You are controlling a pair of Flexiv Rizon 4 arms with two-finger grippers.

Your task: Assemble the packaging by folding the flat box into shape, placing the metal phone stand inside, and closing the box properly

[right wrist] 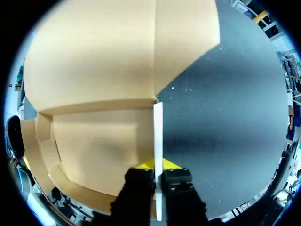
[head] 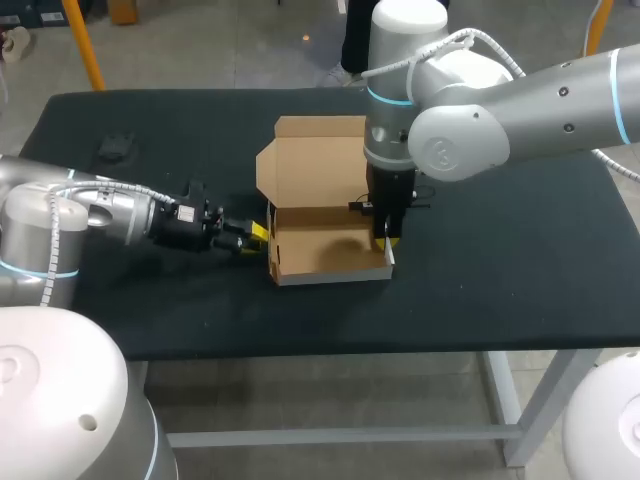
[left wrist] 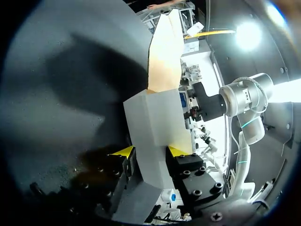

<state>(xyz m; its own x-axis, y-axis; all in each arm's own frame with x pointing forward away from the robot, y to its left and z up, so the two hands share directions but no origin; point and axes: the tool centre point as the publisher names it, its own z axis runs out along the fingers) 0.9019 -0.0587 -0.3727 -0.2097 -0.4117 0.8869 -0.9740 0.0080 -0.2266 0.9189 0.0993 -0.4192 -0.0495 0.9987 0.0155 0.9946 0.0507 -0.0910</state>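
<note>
Box (head: 325,250) shaped, lid (head: 315,160) open; my left claw (head: 256,232) is part open at its left wall, right claw (head: 388,240) grips the right. Next, I reckon: close left claw on its wall.

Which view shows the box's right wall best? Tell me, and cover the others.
The right wrist view: the right wall stands edge-on, pinched in the right claw. The head view shows only its front end below that claw. The left wrist view shows the opposite wall of the box, in front of the open left claw, instead.
</note>
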